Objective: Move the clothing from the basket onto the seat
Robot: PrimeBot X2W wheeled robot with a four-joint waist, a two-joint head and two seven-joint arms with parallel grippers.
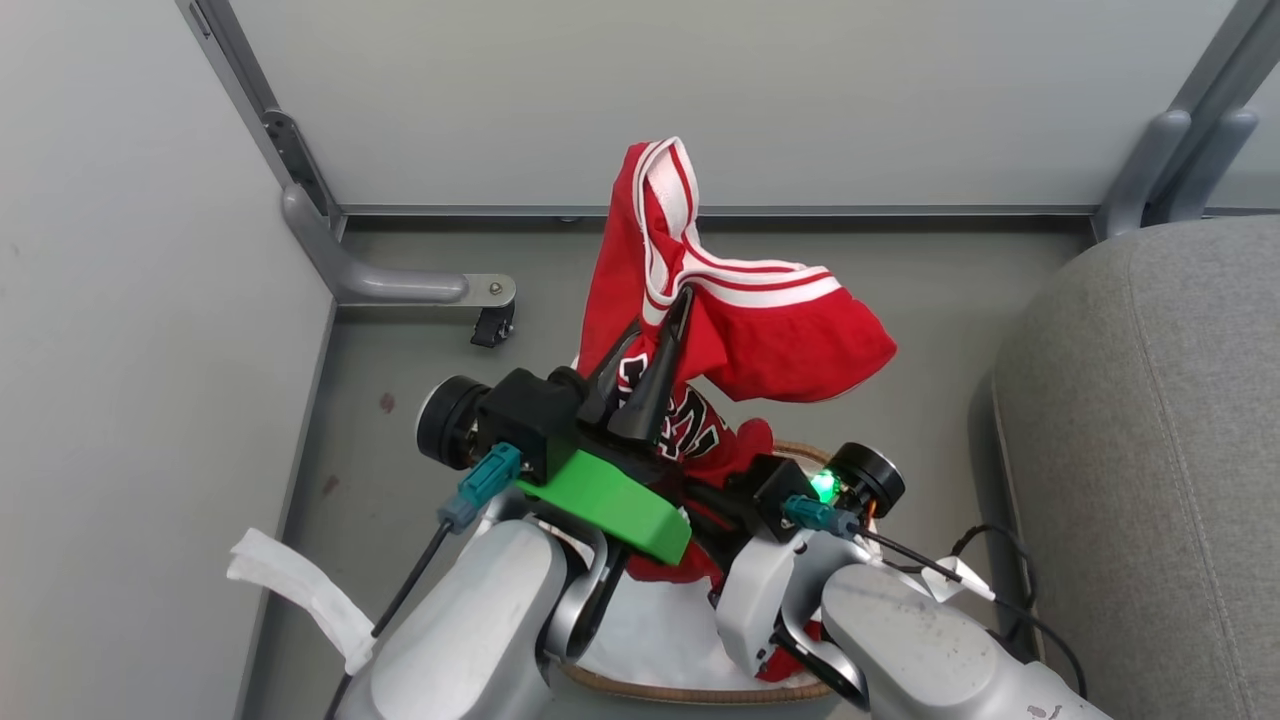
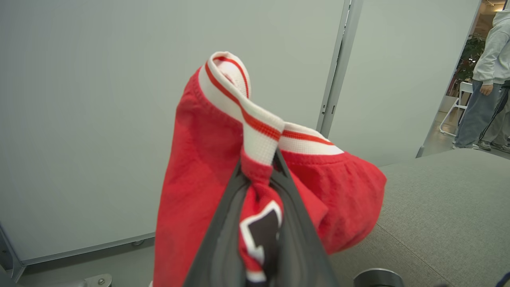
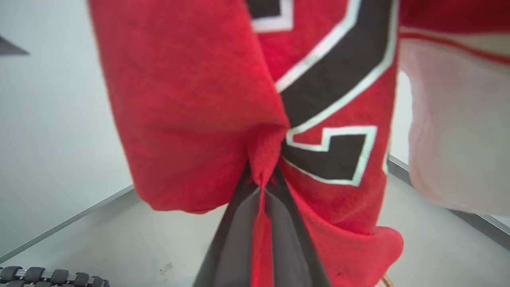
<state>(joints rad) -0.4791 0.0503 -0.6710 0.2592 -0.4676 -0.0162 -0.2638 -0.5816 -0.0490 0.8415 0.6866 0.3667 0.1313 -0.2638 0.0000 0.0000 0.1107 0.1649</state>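
Clothing: a red jersey (image 1: pixel 770 340) with white stripe bands and dark lettering, bunched up and raised above the basket (image 1: pixel 690 692). Its striped band stands highest, toward the far wall panel, and 1 red lobe droops toward the seat (image 1: pixel 1150 450).
Basket: on the floor, just beside the seat's left edge. More red cloth lies on its white liner (image 1: pixel 650 630) under the arms; I cannot tell whether it is the same garment or a 2nd.
Left tool (image 1: pixel 678 305): pressed together, pinching a fold of the clothing just below the white band. Cloth rises past the tips and spills to both sides.
Right tool (image 3: pixel 261 179): pressed together, pinching a gathered tuck of red cloth beside a dark numeral, nearer the basket than the left tool's hold.
Handling: soft, light and limp, by the look of it. It should sag and swing from the 2 pinch points, and loose tails may catch the basket's rim. It is not fragile.
Where to hold: the thick banded hem or a bunched fold likely gives the surest bite; a single thin layer could pull free.
Against the goal: the clothing is not yet over the seat; it hangs in the air to the left of the seat, above the basket and floor.
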